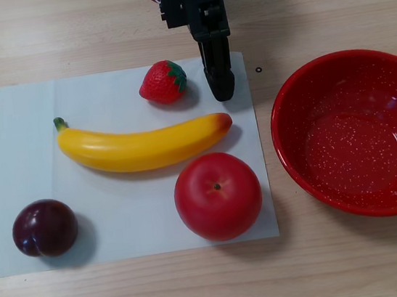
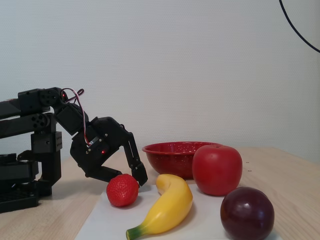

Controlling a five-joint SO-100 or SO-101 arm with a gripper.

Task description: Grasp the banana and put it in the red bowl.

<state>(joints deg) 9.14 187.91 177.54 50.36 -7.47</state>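
The table (image 1: 130, 296) is pale wood, and I place everything by the banana (image 1: 143, 145). Under the banana lies a white sheet (image 1: 15, 143) that also carries the other fruit. The red bowl (image 1: 313, 184) stands off the sheet on bare wood, to the right of the banana's blushed end in the other view, upright, its speckled inside showing nothing in it. The banana lies flat across the sheet's middle, green stem to the left and orange-red end to the right in that view, curving downward in between. An apple (image 1: 218, 196) sits just below the blushed end, very close to it; I cannot tell whether they touch. A plum (image 1: 44, 228) rests below the stem end, well apart from the banana. A strawberry (image 1: 163, 82) lies just above the banana's right half, near but not touching. My gripper (image 1: 221, 90) hangs above the blushed end, beside the strawberry, tips pointing down toward the sheet; in the fixed view (image 2: 139, 178) the fingers look close together with nothing between them, though I cannot tell for sure whether they meet.
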